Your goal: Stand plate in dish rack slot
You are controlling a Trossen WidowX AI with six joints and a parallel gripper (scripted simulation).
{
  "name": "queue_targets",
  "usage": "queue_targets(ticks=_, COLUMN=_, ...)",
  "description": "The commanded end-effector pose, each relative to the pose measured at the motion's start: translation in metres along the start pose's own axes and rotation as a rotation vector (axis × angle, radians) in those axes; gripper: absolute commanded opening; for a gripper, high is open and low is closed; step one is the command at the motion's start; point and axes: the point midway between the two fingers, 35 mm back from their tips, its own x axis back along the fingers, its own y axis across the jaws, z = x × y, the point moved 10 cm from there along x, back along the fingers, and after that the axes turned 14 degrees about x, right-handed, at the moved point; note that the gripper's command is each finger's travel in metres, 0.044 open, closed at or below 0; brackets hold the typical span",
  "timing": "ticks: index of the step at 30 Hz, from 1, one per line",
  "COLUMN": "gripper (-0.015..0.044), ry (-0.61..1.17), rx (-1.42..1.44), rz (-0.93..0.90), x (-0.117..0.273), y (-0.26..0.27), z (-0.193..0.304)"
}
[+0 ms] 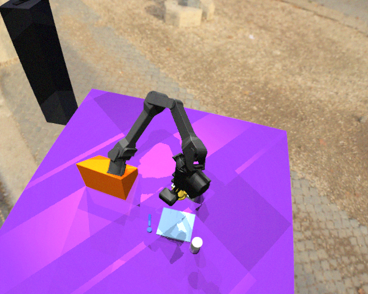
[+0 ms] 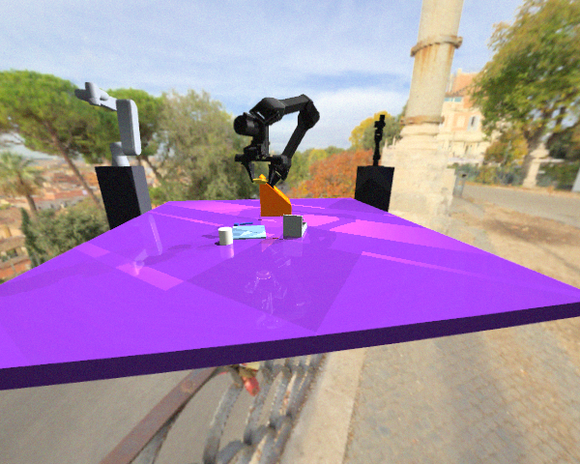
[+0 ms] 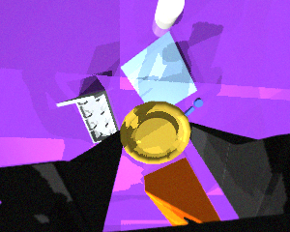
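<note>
The yellow round plate (image 1: 181,194) (image 2: 261,178) (image 3: 156,132) is in my gripper (image 2: 262,180) (image 3: 154,130), which is shut on it with one finger at each side of its rim. The plate is held high above the table and lies nearly flat, its hollow facing the wrist camera. The dish rack (image 2: 293,226) (image 3: 98,118) stands on the table, left of the plate in the wrist view, with a grey end wall and rows of small rails. In the top view the arm hides most of the rack.
A light blue square board (image 1: 173,223) (image 2: 248,232) (image 3: 159,82) lies beside the rack. A white cylinder (image 1: 195,245) (image 2: 224,235) (image 3: 168,14) stands near its corner. A blue spoon (image 1: 149,229) (image 3: 198,102) lies beside it. The orange block (image 1: 103,182) (image 2: 274,203) (image 3: 184,184) is at the arm's base.
</note>
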Motion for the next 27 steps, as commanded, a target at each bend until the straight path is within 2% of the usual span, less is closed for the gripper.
queue_targets(ticks=1, gripper=0.0000, ry=-0.006, rx=-0.145, rz=0.003, x=0.003, y=0.017, z=0.006)
queue_targets(ticks=27, gripper=0.0000, ry=0.005, rx=-1.032, rz=-0.013, x=0.001, y=0.107, z=0.059)
